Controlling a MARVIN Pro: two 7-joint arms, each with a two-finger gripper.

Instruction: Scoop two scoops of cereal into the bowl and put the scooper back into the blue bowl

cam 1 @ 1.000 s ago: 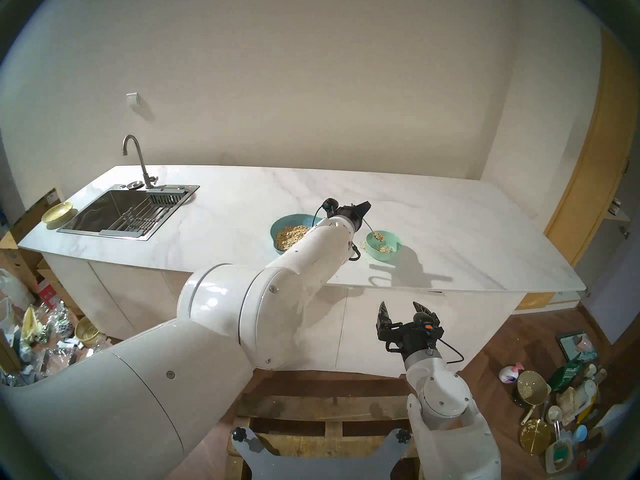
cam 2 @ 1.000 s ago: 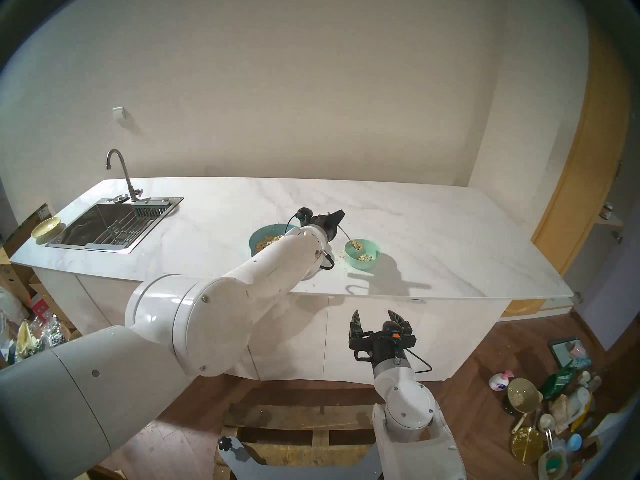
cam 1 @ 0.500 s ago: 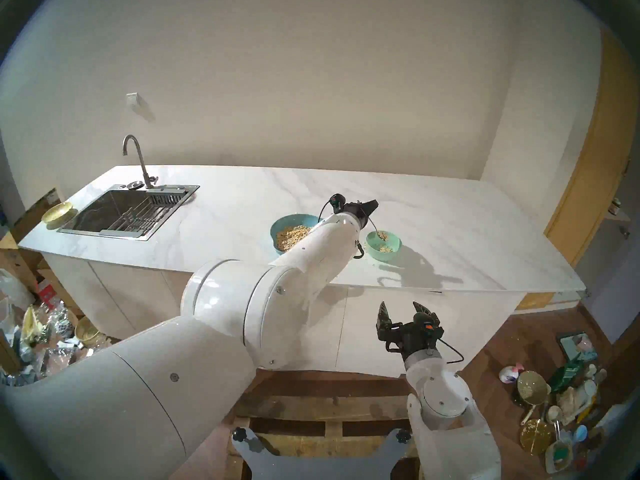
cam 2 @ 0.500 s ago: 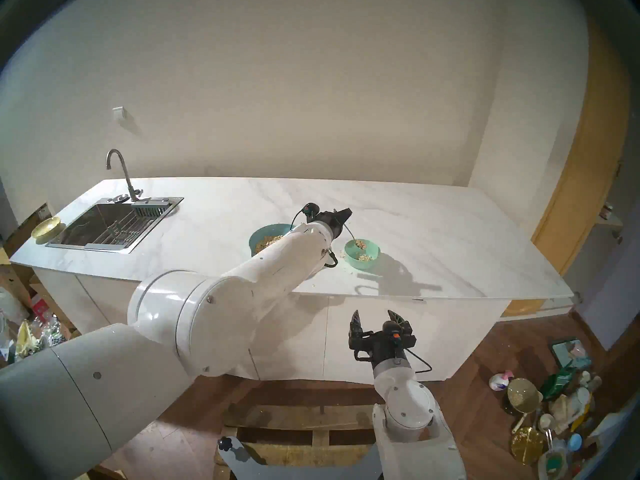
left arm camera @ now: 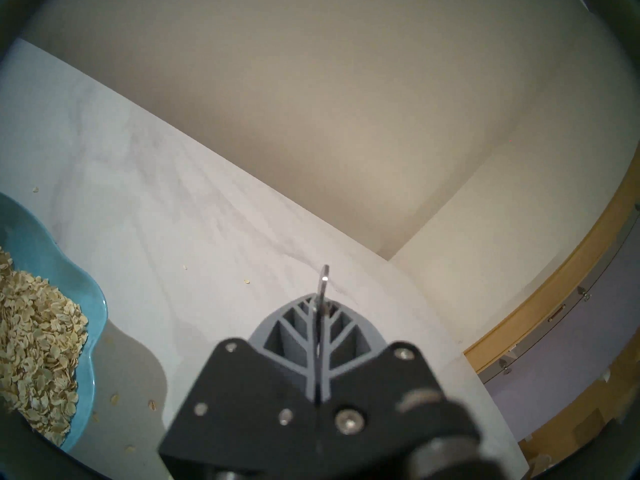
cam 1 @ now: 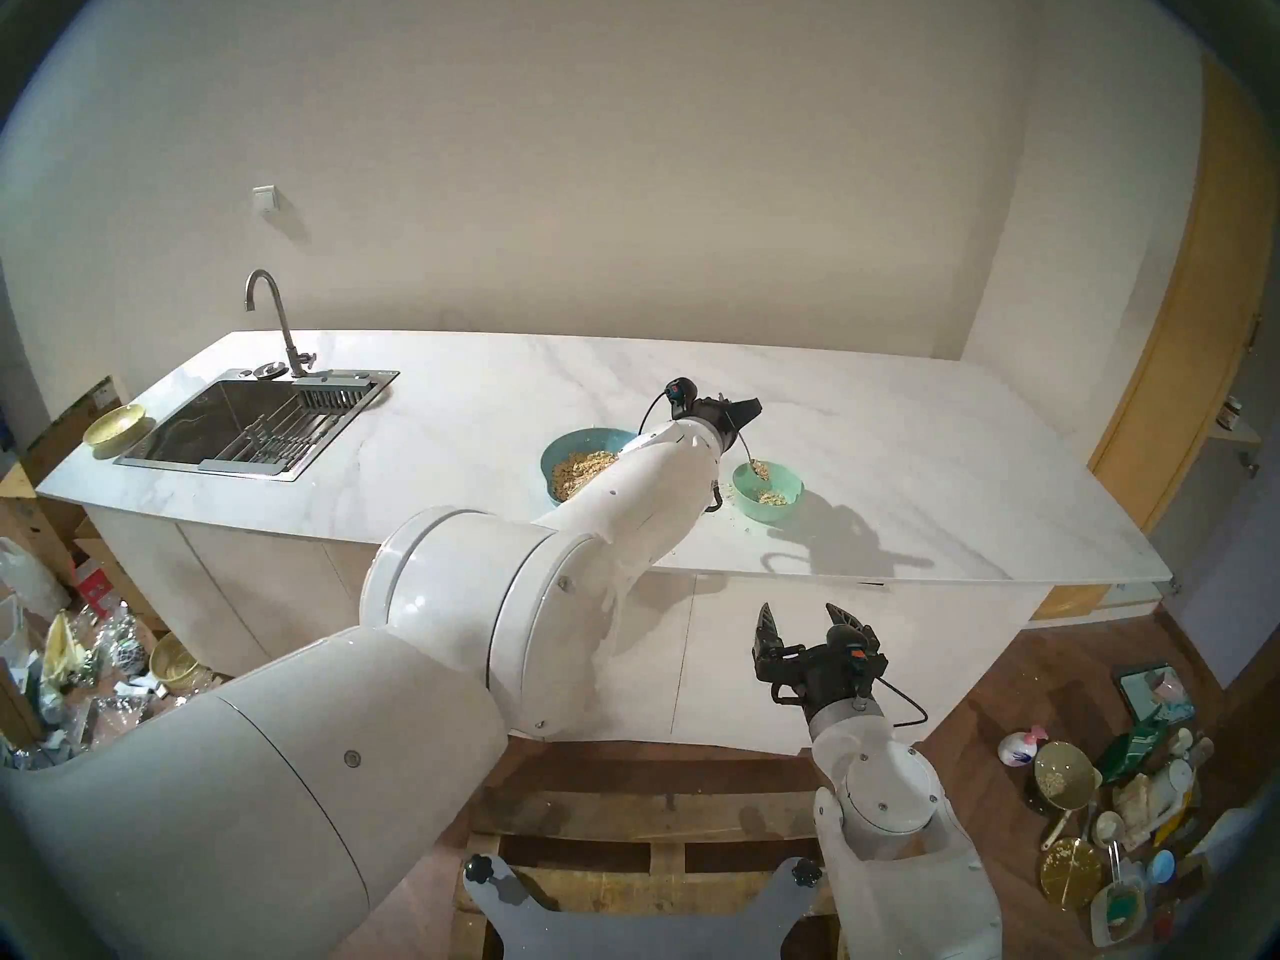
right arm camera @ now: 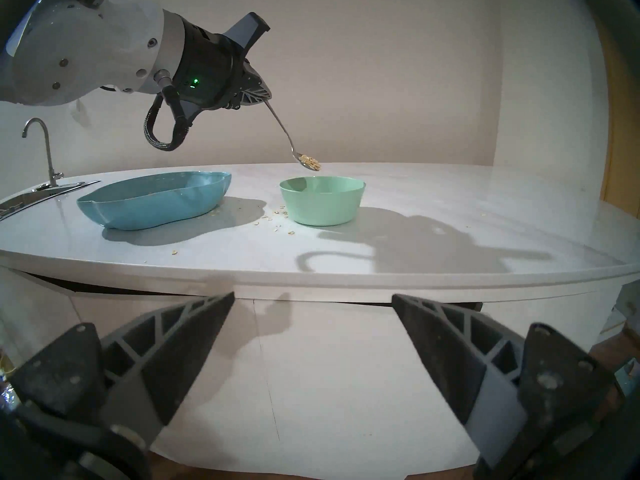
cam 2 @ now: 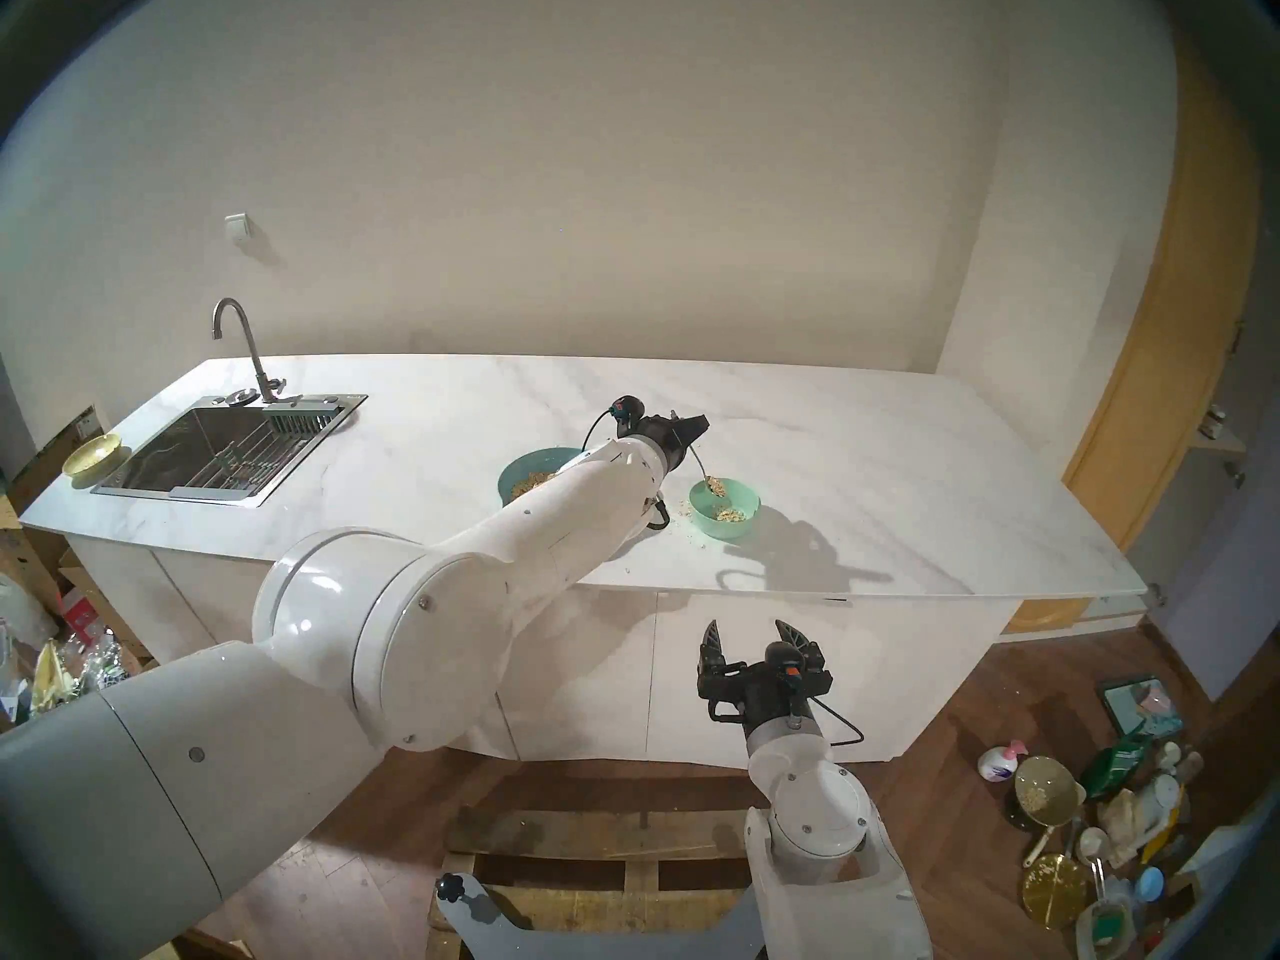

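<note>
We have the scooper [right arm camera: 282, 129] pinched by its handle tip in our left gripper [right arm camera: 265, 96], fingers clenched on it, its loaded head hanging above the bowl [right arm camera: 322, 205] on the side toward the blue bowl [right arm camera: 156, 202]. Our right gripper [right arm camera: 311, 334] waits off the counter's [right arm camera: 450, 226] front edge, nearer us than the bowl, fingers spread and empty. The cereal [right arm camera: 310, 161] on the head sits piled and slanting, so a quick wrist roll could throw flakes past the bowl's rim; loose flakes [right arm camera: 277, 219] already lie between the bowl and the blue bowl. Because the grip is so far up the thin handle, we judge the scooper could twist in the fingers while tipping. The bowl looks light and may skid if the head knocks it.
</note>
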